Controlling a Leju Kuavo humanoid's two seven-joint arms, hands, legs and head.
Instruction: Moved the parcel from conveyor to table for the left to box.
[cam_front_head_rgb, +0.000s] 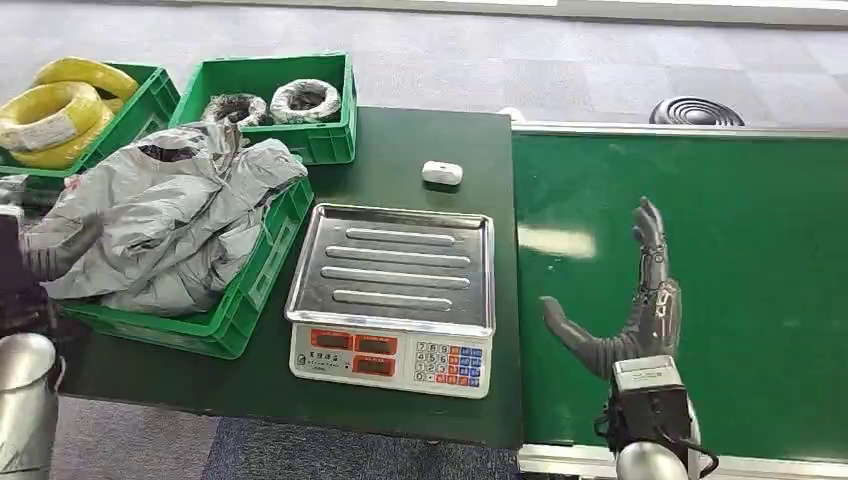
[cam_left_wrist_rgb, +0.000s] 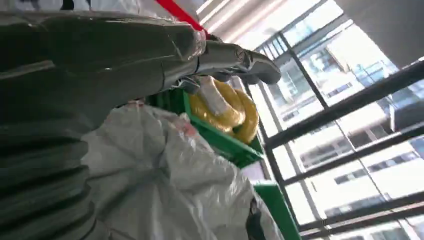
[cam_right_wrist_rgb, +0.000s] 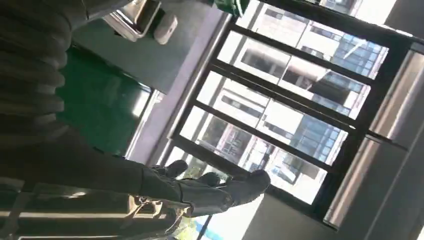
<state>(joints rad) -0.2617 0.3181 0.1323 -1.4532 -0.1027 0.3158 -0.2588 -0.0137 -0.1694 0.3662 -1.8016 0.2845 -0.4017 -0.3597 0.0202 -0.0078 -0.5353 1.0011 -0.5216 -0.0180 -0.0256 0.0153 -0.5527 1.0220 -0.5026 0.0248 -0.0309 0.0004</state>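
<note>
Several crumpled grey parcel bags (cam_front_head_rgb: 170, 215) are piled in a green crate (cam_front_head_rgb: 250, 290) at the table's left; they also show as pale plastic (cam_left_wrist_rgb: 165, 185) in the left wrist view. My left hand (cam_front_head_rgb: 50, 250) sits at the crate's left side against the bags, its fingers (cam_left_wrist_rgb: 235, 57) stretched out and holding nothing. My right hand (cam_front_head_rgb: 630, 300) hovers over the bare green conveyor belt (cam_front_head_rgb: 760, 250), fingers spread upward and thumb out to the left, empty; its fingers (cam_right_wrist_rgb: 220, 192) also appear in the right wrist view. I see no parcel on the belt.
A silver-topped weighing scale (cam_front_head_rgb: 395, 290) stands at the table's front middle. A small white device (cam_front_head_rgb: 442, 172) lies behind it. At the back left, green crates hold yellow cable coils (cam_front_head_rgb: 60, 110) and grey wire rolls (cam_front_head_rgb: 300, 98). The conveyor's rail (cam_front_head_rgb: 680, 128) runs along the back.
</note>
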